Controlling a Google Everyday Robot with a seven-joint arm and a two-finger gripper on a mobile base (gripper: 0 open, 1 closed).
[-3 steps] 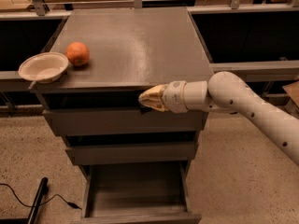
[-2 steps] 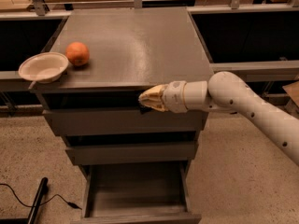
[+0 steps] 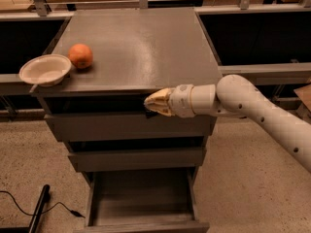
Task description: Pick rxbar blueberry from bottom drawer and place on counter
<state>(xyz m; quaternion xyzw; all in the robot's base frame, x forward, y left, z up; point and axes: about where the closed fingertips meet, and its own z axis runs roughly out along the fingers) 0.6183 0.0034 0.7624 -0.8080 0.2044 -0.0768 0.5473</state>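
My gripper (image 3: 154,103) is at the front edge of the counter (image 3: 136,42), level with the gap above the top drawer, its tan fingers (image 3: 160,101) pointing left and drawn together. A small dark piece, the rxbar blueberry (image 3: 150,113), shows just under the fingertips, mostly hidden against the dark gap. The bottom drawer (image 3: 141,203) is pulled open below, and its tray shows nothing inside.
An orange (image 3: 80,56) and a white bowl (image 3: 45,70) sit at the counter's left front corner, the bowl overhanging the edge. Two upper drawers are shut. A black cable and bar (image 3: 38,215) lie on the floor at the left. Pale tables stand behind.
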